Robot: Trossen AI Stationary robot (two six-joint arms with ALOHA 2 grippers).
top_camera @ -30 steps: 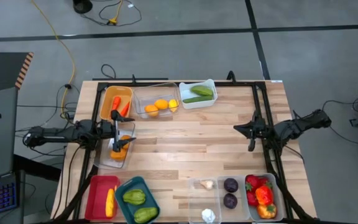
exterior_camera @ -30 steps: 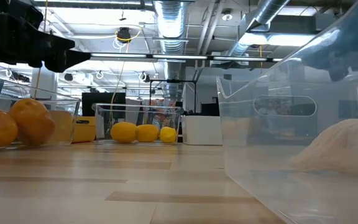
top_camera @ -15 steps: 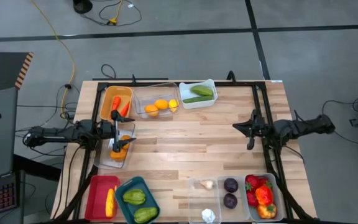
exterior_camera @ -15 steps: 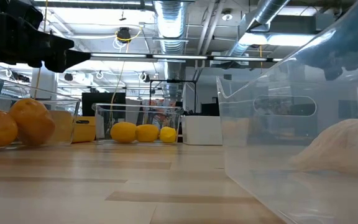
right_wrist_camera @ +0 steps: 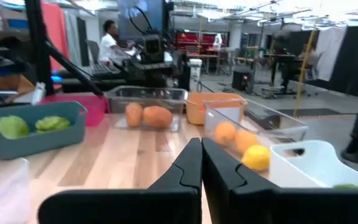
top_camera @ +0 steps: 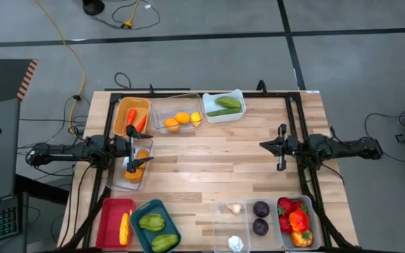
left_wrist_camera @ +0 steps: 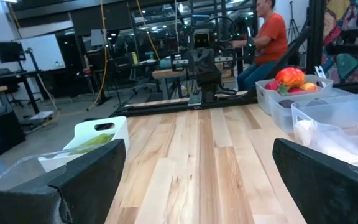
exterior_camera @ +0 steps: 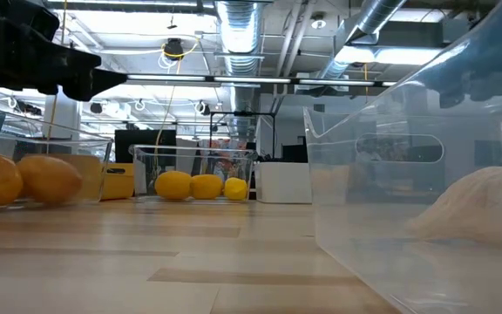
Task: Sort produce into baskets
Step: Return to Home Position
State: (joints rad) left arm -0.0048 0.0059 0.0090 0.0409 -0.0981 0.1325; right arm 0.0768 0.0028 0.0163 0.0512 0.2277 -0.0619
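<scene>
My left gripper (top_camera: 136, 152) hangs open, level, over a clear basket (top_camera: 121, 176) at the table's left edge; two orange fruits (exterior_camera: 24, 179) lie in it. My right gripper (top_camera: 280, 147) is shut and empty above bare table at the right (right_wrist_camera: 201, 163). Along the far edge stand an orange basket (top_camera: 120, 112) with carrots, a clear basket (top_camera: 162, 111) with yellow-orange fruits and a white basket (top_camera: 239, 95) with green produce. Along the near edge: red (top_camera: 107, 214), teal (top_camera: 138, 209) and clear baskets with garlic (top_camera: 235, 208), purple (top_camera: 261, 209) and red produce (top_camera: 294, 214).
A black frame (top_camera: 295, 116) runs along the table's far and right sides. The middle of the wooden table (top_camera: 209, 161) is bare. Beyond the table a person in orange (left_wrist_camera: 272, 34) sits, and another person (right_wrist_camera: 110, 37) is at a desk.
My right arm has swung toward the table's near edge and now lies straight across the right edge; its gripper has stayed shut. In the clear basket under my left gripper, the orange fruit that sat on top has rolled down beside the other.
</scene>
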